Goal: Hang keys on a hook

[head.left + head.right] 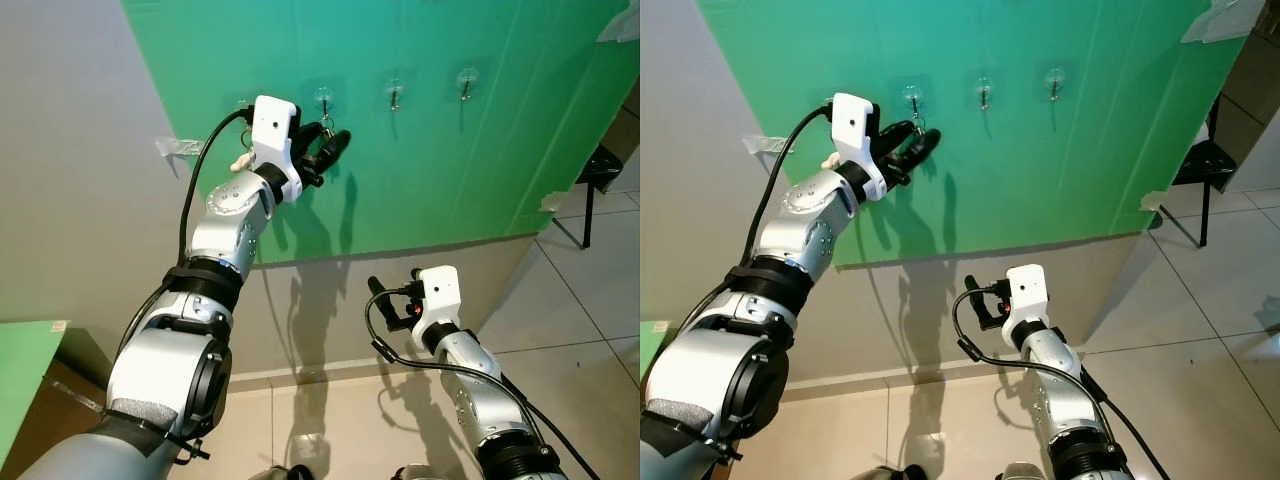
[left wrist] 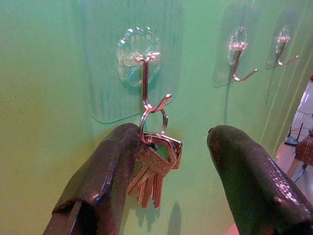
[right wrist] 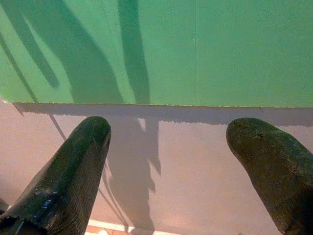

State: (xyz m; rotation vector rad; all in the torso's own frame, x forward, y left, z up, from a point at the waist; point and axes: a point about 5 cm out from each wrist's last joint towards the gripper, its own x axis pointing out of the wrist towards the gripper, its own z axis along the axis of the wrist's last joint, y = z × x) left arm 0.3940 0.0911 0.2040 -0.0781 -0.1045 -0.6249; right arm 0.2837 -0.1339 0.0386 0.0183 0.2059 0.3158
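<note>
A bunch of brass keys (image 2: 155,164) hangs by its ring (image 2: 152,117) from a metal hook (image 2: 145,83) on a clear stick-on pad on the green wall panel (image 1: 440,170). My left gripper (image 2: 183,142) is raised to that hook (image 1: 323,98) and is open. Its fingers stand on either side of the keys, and one finger (image 2: 105,171) rests against them while the other stays apart. My right gripper (image 1: 386,300) is held low in front of the wall, open with nothing between its fingers (image 3: 73,166).
Other hooks (image 1: 395,95) (image 1: 465,85) line the panel to the right, and one (image 1: 242,103) sits behind my left wrist. A black chair (image 1: 600,170) stands at the far right on the tiled floor. A green-topped surface (image 1: 25,370) is at lower left.
</note>
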